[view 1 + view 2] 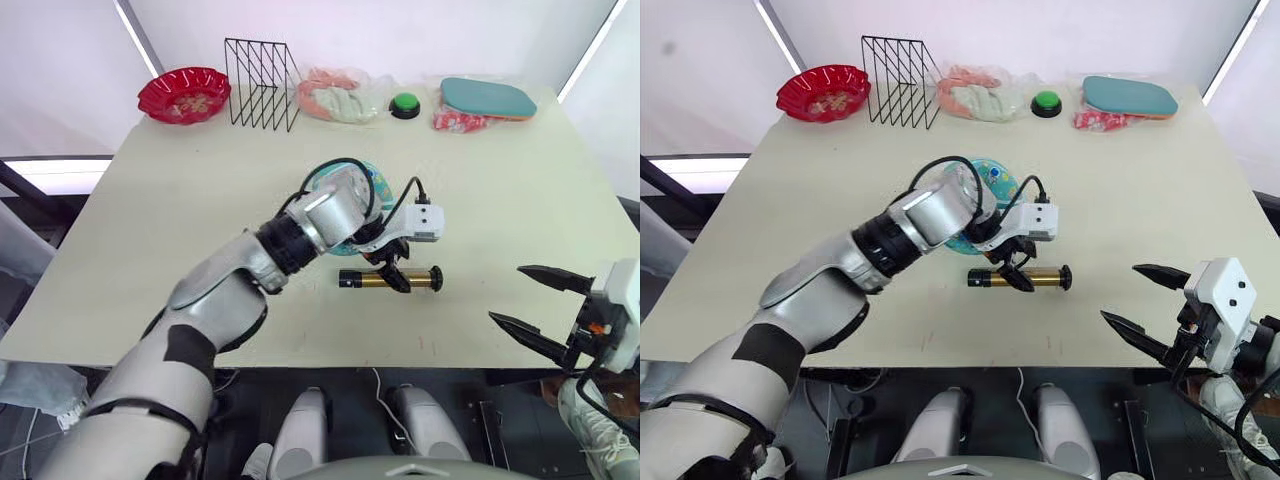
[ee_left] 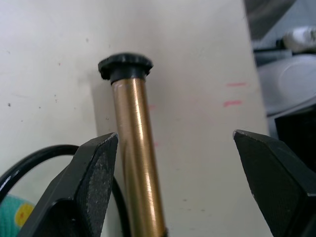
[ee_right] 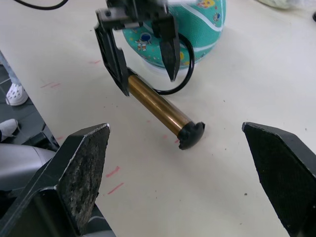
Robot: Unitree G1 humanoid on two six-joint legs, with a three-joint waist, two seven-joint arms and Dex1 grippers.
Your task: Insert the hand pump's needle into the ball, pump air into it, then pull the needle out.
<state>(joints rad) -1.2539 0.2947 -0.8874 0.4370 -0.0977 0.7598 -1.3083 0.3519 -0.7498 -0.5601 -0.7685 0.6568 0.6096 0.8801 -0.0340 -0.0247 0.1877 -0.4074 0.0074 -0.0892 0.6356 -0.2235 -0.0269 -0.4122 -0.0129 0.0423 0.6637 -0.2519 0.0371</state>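
Both hands wide | left hand [image 1: 1012,268] straddles hand pump [image 1: 1040,277] | right hand [image 1: 1145,305] apart

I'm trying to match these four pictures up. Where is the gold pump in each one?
Left eye view: hand pump lies mid-table, under the left gripper.
Right eye view: same, slightly left of centre.
Left wrist view: upright between the fingers.
Right wrist view: slanting at centre.
Shared landmark: the ball beside it.
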